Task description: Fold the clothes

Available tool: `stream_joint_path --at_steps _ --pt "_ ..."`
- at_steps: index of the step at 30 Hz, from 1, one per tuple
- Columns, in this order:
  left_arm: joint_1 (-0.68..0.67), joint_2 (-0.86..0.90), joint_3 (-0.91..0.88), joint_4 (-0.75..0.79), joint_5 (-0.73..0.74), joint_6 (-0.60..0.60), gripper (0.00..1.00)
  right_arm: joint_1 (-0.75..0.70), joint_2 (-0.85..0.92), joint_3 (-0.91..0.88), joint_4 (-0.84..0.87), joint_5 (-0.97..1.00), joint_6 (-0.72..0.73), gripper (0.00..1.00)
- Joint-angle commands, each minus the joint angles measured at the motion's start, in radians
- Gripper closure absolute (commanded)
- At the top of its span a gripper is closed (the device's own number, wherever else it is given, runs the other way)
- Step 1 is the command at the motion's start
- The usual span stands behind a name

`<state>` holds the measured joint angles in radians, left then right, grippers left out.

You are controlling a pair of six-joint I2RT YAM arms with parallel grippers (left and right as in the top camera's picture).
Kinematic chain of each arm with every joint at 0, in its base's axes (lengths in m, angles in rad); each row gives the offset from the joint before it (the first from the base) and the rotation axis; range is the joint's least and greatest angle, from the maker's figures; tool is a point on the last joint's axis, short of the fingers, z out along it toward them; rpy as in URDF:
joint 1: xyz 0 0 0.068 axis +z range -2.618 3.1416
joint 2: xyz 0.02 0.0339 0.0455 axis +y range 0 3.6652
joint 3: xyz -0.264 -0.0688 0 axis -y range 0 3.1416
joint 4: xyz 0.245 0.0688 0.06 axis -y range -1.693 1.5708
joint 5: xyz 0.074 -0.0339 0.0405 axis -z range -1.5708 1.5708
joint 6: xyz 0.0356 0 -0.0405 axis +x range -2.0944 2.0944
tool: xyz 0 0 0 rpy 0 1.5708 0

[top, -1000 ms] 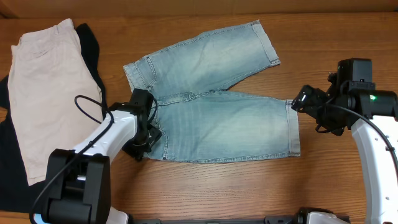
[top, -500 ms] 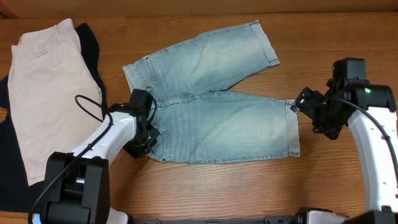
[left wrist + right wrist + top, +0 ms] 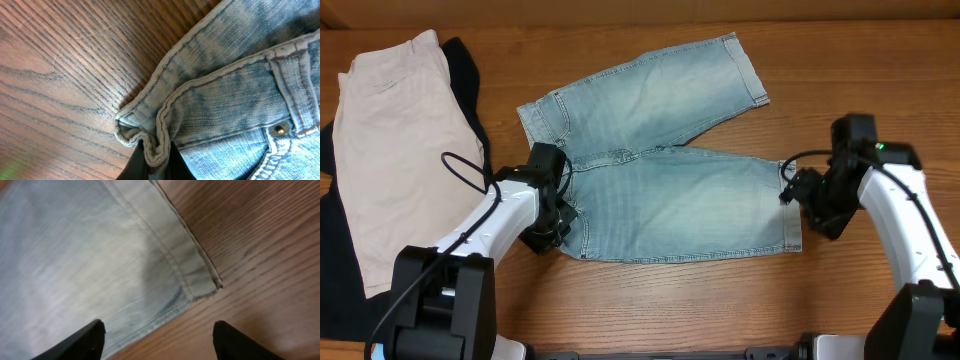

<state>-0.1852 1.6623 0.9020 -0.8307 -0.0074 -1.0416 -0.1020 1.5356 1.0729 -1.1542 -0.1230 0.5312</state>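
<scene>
A brown wood desk (image 3: 650,310) fills the view. A black cloth (image 3: 465,80) lies at the far left edge, with tan shorts (image 3: 390,150) spread flat on top of it. The blue shorts (image 3: 660,190) lie flat in the middle of the desk, just beside the black cloth. Their waist is on the left. One leg points up and to the right, and the other leg points straight to the right. The white left arm (image 3: 490,220) reaches in to the near end of the waist. The white right arm (image 3: 910,230) reaches in to the end of the near leg. The left claw (image 3: 558,222) is closed tight on the corner of the waist. In the left wrist view its two dark fingers (image 3: 135,165) pinch a small bump of the thick waist edge. A small metal stud (image 3: 278,129) sits near a pocket. The right claw (image 3: 800,195) is open wide, with its two dark fingers (image 3: 85,340) far apart and holding nothing. It hangs over the frayed hem corner (image 3: 215,282) of the near leg.
</scene>
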Motion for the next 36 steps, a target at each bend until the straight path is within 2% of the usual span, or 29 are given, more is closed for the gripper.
stream_joint_path --at_steps 1,6,14,23,30,36 --pt "0.002 0.006 -0.020 0.020 -0.031 0.018 0.96 0.008 0.010 -0.108 0.070 0.010 0.093 0.33" --pt "0.002 0.006 -0.020 0.017 -0.045 0.018 0.96 0.008 0.010 -0.240 0.180 0.010 0.136 0.42" --pt "0.002 0.006 -0.020 0.015 -0.045 0.018 0.96 0.008 0.010 -0.360 0.342 0.030 0.186 0.50" --pt "0.002 0.006 -0.020 -0.011 -0.027 0.031 0.96 0.008 0.011 -0.391 0.376 0.044 0.229 0.95" --pt "0.004 0.005 0.006 -0.017 -0.025 0.131 0.96 0.008 0.010 -0.388 0.382 0.025 0.226 0.96" --pt "0.016 0.005 0.137 -0.148 -0.026 0.138 0.96 0.008 -0.008 -0.320 0.318 0.025 0.200 0.96"
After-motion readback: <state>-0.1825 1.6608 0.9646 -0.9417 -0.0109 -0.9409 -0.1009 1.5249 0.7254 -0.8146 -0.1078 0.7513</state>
